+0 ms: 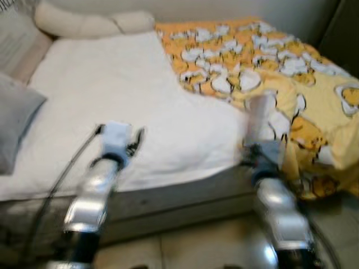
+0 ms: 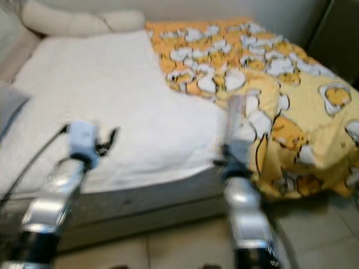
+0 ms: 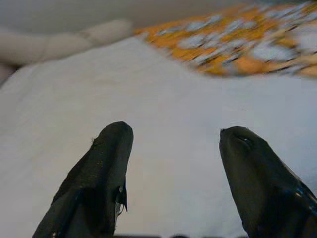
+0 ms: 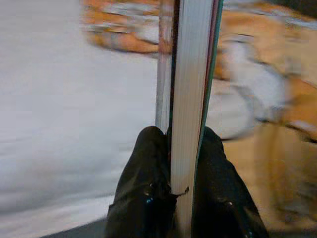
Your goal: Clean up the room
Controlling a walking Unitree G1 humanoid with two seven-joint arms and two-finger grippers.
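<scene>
A bed with a white sheet point(image 1: 112, 89) lies in front of me. A yellow quilt point(image 1: 280, 61) with white and orange cartoon prints is bunched over its right side and hangs down over the front right corner. My right gripper point(image 4: 183, 131) is shut on a thin book point(image 4: 190, 74), held upright with its white page edge facing the wrist camera. In the eye views the book point(image 1: 259, 115) stands over the sheet next to the quilt's edge. My left gripper point(image 3: 173, 131) is open and holds nothing. It hovers over the white sheet near the bed's front edge.
A grey pillow point(image 1: 14, 117) lies at the bed's left edge and a long cream bolster point(image 1: 84, 22) along its head. The mattress's grey front side point(image 1: 185, 196) is just ahead of my arms, with glossy floor tiles point(image 1: 196, 246) below. The eye views are blurred.
</scene>
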